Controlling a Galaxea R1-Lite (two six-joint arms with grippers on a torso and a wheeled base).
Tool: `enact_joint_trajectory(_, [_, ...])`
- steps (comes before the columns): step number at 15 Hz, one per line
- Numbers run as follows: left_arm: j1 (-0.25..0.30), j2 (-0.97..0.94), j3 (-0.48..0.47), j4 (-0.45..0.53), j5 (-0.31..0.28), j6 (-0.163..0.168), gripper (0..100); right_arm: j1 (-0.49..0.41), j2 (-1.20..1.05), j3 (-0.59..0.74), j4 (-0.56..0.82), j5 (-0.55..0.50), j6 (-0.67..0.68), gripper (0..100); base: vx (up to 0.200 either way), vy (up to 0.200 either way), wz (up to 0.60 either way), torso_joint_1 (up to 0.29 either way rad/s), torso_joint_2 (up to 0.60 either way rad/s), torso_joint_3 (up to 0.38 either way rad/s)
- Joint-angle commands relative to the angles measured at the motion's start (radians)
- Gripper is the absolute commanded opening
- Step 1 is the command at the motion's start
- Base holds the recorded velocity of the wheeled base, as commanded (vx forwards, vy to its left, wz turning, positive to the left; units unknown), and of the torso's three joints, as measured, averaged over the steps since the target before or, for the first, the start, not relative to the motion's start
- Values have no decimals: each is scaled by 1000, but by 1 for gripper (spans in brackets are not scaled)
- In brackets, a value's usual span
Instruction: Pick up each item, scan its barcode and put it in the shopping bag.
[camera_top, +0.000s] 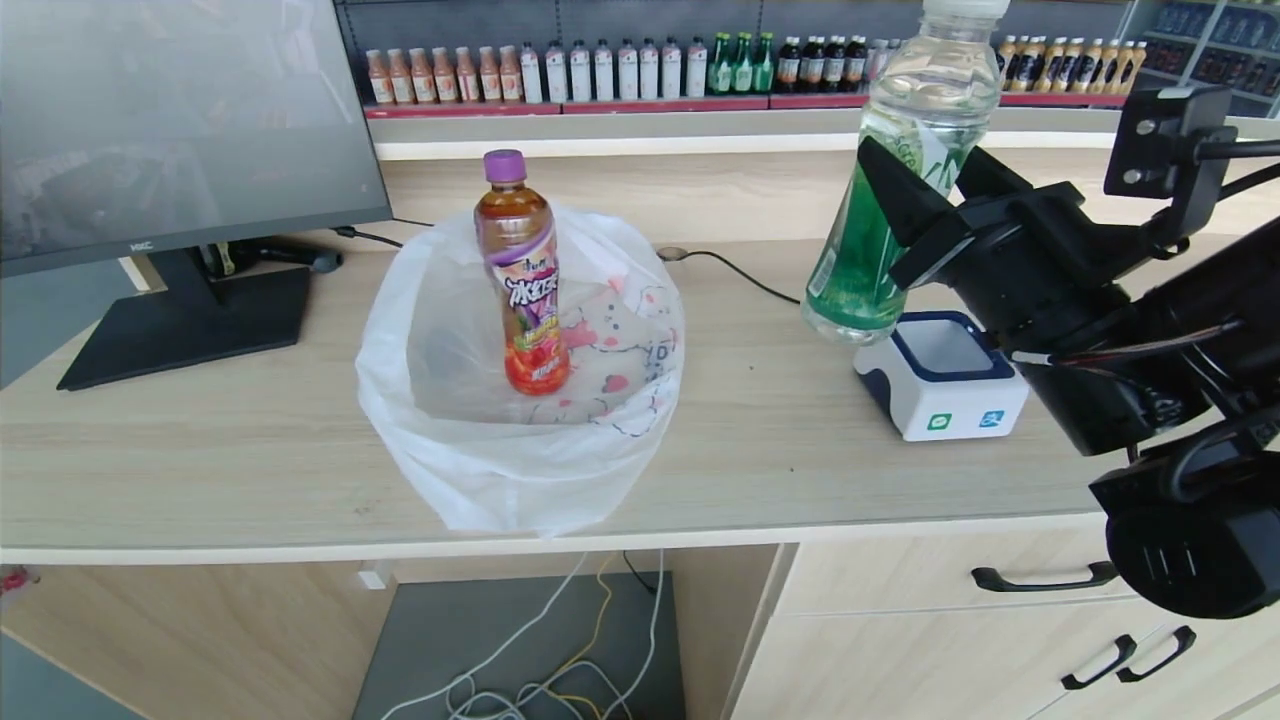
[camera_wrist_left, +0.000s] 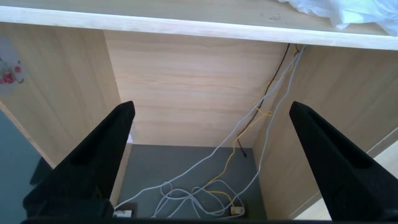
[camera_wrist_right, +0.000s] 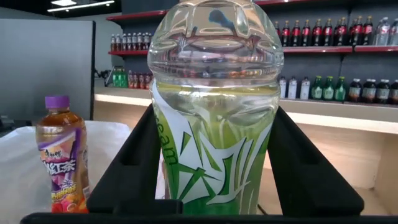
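My right hand (camera_top: 935, 182) clamps the water bottle (camera_top: 905, 130) over the scanner (camera_top: 940, 390), three o'clock of the shopping bag (camera_top: 520, 465); left hand (camera_wrist_left: 211, 112) spread apart.

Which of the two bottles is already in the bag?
The purple-capped tea bottle, upright in the shopping bag; the green-label bottle is in the right gripper near the scanner.

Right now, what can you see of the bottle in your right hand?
The bottle is clear plastic with a white cap and a green-and-white label around its lower body, holding clear liquid. It is tilted, cap toward the robot's right, held off the counter by the right hand, whose black fingers clamp its middle. Its base hangs close by the white scanner; I cannot tell if they touch.
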Motion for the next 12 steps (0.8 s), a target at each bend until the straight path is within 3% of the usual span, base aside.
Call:
enact_joint_trajectory(1, [0,0,0,0,0,0,100,2,0,2,-2,1,0,0,0,200,0,7,-2,2])
enact_joint_trajectory(10, [-1,0,0,0,0,1,100,2,13,-3,-2,2,-12,0,0,200,0,0,2,4])
enact_joint_trajectory(12, [-1,0,0,0,0,3,100,2,17,-1,-2,2,-11,0,0,0,0,0,0,0])
